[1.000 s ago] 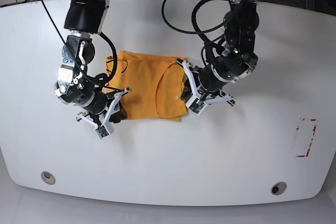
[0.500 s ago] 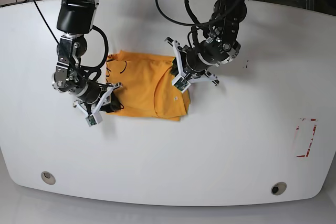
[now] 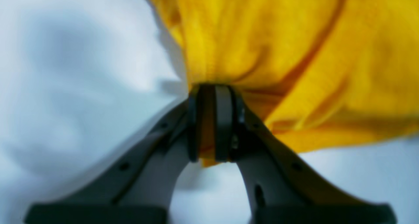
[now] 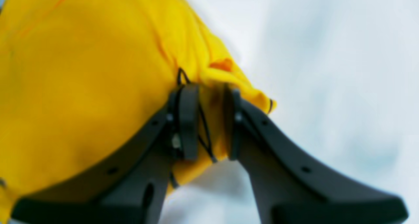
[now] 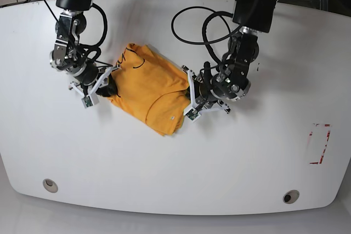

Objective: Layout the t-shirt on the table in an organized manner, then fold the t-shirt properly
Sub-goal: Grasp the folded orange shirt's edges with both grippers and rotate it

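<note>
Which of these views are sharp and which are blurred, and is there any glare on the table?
Base view: sharp, evenly lit, soft sheen on the table, faint shadows under the arms. Left wrist view: blurred throughout; the left gripper, shut on the t-shirt, is soft-edged. Right wrist view: equally blurred; the right gripper pinches cloth, and the tabletop looks mottled grey-white.

a big shiny white table (image 5: 181,157) with round corners holds everything. a soft orange-yellow folded t-shirt (image 5: 145,89) lies on it, turned at a slant, near the far middle. two round grey holes sit near the front edge, one on the left (image 5: 50,185) and one on the right (image 5: 290,197). a box of red tape (image 5: 320,143) is stuck by the right edge.
</note>
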`<state>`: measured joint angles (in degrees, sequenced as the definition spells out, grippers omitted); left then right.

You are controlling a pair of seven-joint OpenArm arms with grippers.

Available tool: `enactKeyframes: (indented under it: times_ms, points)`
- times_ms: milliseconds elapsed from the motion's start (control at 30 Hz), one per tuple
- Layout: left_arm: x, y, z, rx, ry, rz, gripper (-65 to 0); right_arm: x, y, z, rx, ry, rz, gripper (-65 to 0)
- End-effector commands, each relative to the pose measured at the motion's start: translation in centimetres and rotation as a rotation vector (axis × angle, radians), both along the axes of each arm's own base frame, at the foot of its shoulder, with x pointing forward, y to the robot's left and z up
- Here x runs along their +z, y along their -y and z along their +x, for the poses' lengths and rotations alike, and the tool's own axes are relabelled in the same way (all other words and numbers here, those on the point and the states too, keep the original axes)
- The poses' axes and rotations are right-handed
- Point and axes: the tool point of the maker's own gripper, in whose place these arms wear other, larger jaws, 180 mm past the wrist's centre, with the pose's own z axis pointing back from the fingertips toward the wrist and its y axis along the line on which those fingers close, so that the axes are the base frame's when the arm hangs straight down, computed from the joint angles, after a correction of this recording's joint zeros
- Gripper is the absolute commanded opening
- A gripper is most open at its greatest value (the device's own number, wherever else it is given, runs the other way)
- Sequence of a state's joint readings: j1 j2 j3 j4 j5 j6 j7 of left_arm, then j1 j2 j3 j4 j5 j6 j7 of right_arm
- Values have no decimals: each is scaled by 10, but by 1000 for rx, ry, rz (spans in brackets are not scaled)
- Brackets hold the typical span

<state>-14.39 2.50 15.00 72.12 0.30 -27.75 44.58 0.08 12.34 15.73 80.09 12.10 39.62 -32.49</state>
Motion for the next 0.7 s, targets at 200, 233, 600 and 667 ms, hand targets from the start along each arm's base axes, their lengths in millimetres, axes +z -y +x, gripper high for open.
enactKeyframes:
  times_ms: [200, 233, 600, 667]
  points:
    - [25, -7, 48, 16, 70, 18, -607, 19, -20, -26, 38, 56, -7, -520]
    - [28, -11, 53, 19, 81, 24, -607, 20, -21, -28, 41, 60, -8, -520]
    - [81, -11, 91, 19, 207, 16, -607, 48, -47, -44, 74, 100, -33, -520]
    - [99, -9, 97, 16, 255, 7, -607, 58, -48, -43, 85, 110, -52, -520]
